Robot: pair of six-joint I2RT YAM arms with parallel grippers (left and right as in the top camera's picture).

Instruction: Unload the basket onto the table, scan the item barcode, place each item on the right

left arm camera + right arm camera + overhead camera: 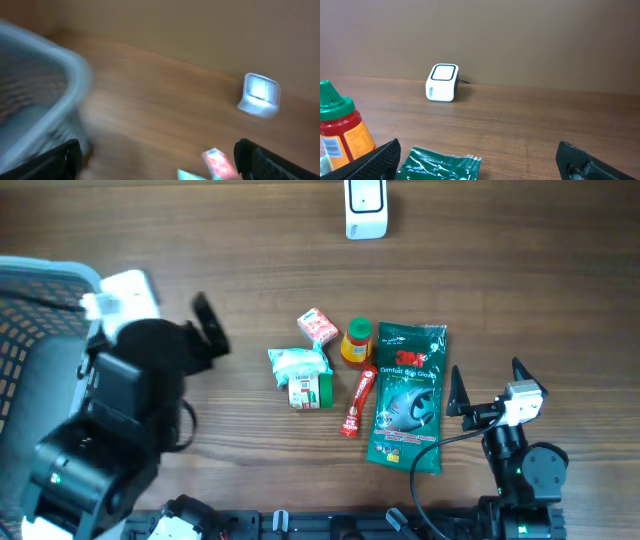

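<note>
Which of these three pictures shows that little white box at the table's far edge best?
The right wrist view: the small white box scanner stands whole and sharp, its dark-rimmed top face visible. Overhead, the scanner is cut off by the picture's top edge. In the left wrist view the scanner is whole but blurred.

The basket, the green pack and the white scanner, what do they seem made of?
The basket is probably moulded plastic: a matte, pale blue-grey rim over dark mesh walls. The green pack looks like thin plastic film, glossy and crinkled with glare. The scanner looks like hard white plastic, smooth, with a shinier window on its face.
</note>
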